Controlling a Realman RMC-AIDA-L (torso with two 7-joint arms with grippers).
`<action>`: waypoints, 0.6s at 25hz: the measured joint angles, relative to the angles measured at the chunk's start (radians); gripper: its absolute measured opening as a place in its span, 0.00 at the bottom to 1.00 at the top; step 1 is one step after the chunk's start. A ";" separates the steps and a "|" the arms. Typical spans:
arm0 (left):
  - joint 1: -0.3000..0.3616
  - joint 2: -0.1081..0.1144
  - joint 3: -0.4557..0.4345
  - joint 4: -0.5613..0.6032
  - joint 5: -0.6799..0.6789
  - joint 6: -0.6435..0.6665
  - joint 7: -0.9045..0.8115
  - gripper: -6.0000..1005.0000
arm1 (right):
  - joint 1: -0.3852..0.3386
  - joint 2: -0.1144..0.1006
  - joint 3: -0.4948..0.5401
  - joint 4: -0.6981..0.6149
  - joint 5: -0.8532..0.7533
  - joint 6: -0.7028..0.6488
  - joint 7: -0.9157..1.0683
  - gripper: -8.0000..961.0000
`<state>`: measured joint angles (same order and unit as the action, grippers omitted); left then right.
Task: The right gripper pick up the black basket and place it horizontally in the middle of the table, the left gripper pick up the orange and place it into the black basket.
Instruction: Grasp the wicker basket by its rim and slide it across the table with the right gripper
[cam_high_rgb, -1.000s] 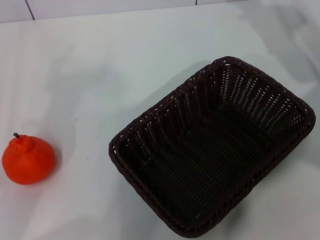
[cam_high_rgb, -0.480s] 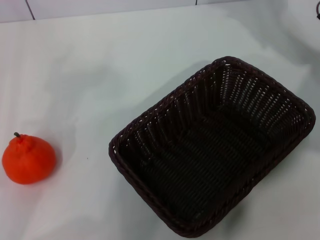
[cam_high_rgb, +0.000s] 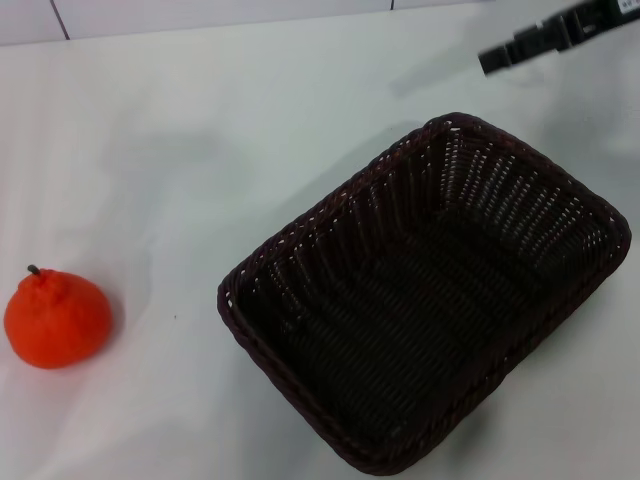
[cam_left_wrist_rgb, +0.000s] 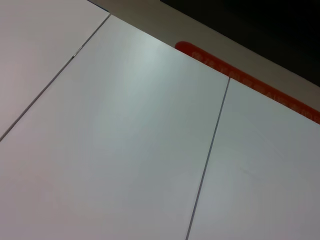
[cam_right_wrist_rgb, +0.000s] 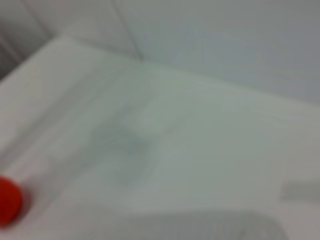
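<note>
Orange (cam_high_rgb: 56, 318) sits at the left edge of the white tabletop (cam_high_rgb: 200, 150), well apart from the black basket (cam_high_rgb: 425, 295) lying askew at right. Right pincer (cam_high_rgb: 495, 60) hangs beyond the basket's far rim; whether it is released or clenched, I cannot tell. Reaching for the basket looks underway: next, descend onto the rim. White wall panels stand behind.
</note>
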<state>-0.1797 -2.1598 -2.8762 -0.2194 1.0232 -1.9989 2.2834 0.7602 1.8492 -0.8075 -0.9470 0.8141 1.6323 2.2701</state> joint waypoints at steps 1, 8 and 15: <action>-0.001 0.000 0.000 0.000 0.000 0.000 0.001 0.82 | 0.010 0.000 0.007 -0.011 -0.029 0.030 0.007 0.88; -0.009 -0.001 0.001 0.000 0.000 -0.003 0.005 0.82 | 0.040 0.013 -0.002 -0.012 -0.191 0.118 0.030 0.87; -0.023 -0.001 0.005 0.000 0.000 -0.003 0.003 0.82 | 0.048 0.035 -0.077 0.046 -0.249 0.100 0.022 0.86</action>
<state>-0.2026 -2.1613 -2.8712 -0.2194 1.0232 -2.0016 2.2860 0.8081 1.8843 -0.8849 -0.9011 0.5656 1.7325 2.2923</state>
